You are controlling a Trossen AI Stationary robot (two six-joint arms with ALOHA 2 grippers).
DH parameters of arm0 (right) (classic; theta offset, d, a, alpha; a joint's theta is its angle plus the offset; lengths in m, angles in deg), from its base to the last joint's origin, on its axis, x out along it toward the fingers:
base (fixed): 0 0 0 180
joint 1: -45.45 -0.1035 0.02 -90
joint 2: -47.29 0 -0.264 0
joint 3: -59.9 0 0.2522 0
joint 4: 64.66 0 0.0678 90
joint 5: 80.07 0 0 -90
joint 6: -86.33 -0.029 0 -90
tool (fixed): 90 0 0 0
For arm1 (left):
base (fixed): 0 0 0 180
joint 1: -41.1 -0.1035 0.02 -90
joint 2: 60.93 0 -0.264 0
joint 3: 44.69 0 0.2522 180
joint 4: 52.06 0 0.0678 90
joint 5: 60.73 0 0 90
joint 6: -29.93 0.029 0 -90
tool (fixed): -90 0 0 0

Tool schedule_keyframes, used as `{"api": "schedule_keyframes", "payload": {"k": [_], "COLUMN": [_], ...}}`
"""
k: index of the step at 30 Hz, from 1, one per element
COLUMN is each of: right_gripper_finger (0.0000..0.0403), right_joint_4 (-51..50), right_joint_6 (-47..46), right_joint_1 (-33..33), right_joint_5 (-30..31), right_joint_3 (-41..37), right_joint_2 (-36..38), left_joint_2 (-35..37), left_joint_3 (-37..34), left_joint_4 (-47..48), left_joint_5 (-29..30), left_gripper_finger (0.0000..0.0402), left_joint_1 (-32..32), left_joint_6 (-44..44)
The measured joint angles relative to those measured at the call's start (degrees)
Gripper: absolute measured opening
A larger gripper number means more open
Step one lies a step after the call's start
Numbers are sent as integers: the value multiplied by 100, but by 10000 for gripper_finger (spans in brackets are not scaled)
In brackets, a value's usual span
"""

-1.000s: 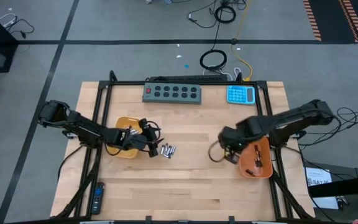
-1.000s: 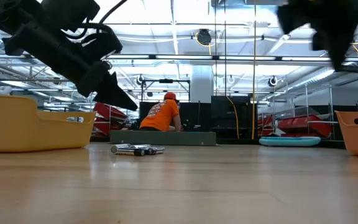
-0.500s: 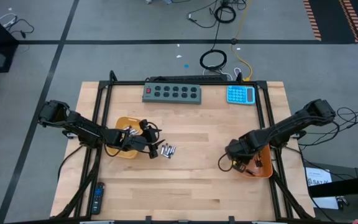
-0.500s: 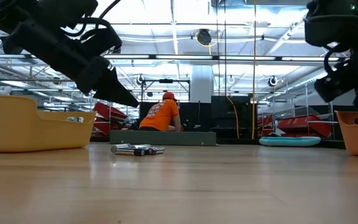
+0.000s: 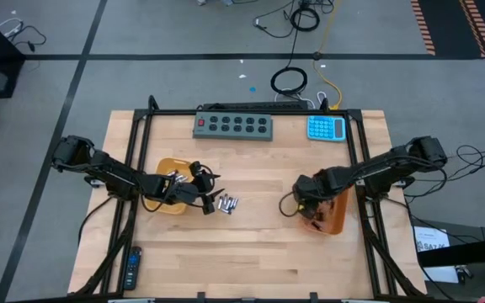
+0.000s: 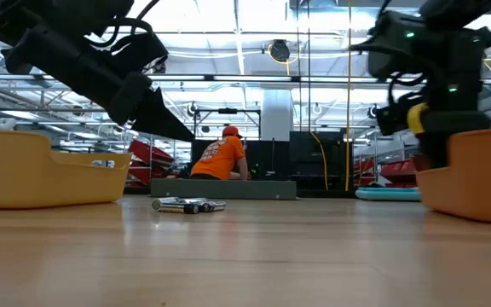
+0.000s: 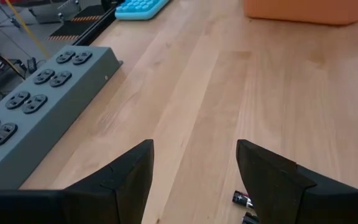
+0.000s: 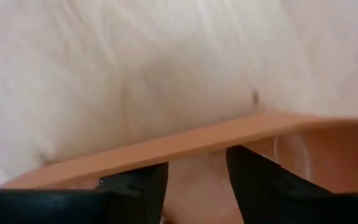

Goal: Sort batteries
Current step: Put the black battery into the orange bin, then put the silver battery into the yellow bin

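Several batteries (image 5: 227, 203) lie in a small heap on the wooden table; the low view shows the same batteries (image 6: 187, 205). More batteries lie in the left orange tray (image 5: 168, 209). My left gripper (image 5: 207, 200) hangs open just left of the heap, which shows between its fingers (image 7: 244, 202) in the left wrist view. My right gripper (image 5: 308, 210) is open at the left rim of the right orange tray (image 5: 331, 215). Its fingers (image 8: 253, 180) reach over the rim (image 8: 185, 146) into the tray. My right gripper has its fingers down inside the right tray, just behind its left rim (image 8: 185, 146). The tray has moved with them, so they touch it.
A grey power strip (image 5: 233, 125) and a blue calculator (image 5: 326, 128) lie along the far edge. A black remote (image 5: 132, 268) sits at the near left corner. Bare wood lies between the trays. A person in an orange shirt (image 6: 224, 158) is in the room behind.
My right gripper has come down into the right tray and then moved a little toward the table's left. The right tray has slid with it toward the table's left and now shows much larger in the low view.
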Motion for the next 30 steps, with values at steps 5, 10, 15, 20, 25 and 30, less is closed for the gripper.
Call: {"api": "schedule_keyframes", "payload": {"k": [5, 10, 15, 20, 25, 30], "right_gripper_finger": [132, 115, 102, 94, 85, 76], "right_joint_4": [-775, -2164, -1596, 353, 3214, 5356], "right_joint_6": [443, -79, -177, 784, 2108, 2639], "right_joint_1": [193, -547, -1154, -1244, -663, -449], "right_joint_5": [321, 1805, 2979, 4097, 4683, 4691], "right_joint_3": [686, 1812, 1942, 1226, 309, -488], "right_joint_2": [-232, 309, 812, 854, 644, 36], "left_joint_2": [0, 0, 0, 0, 0, -94], "left_joint_3": [73, 710, 1134, 1252, 1263, 1266], "left_joint_4": [344, 1721, 2524, 2779, 2875, 3122], "left_joint_5": [-259, -1083, -1599, -2483, -2608, -2485], "left_gripper_finger": [239, 239, 239, 239, 239, 238], "left_joint_1": [-3, -112, -111, -228, -404, -345], "left_joint_6": [-17, -512, -311, -409, -1580, -2524]}}
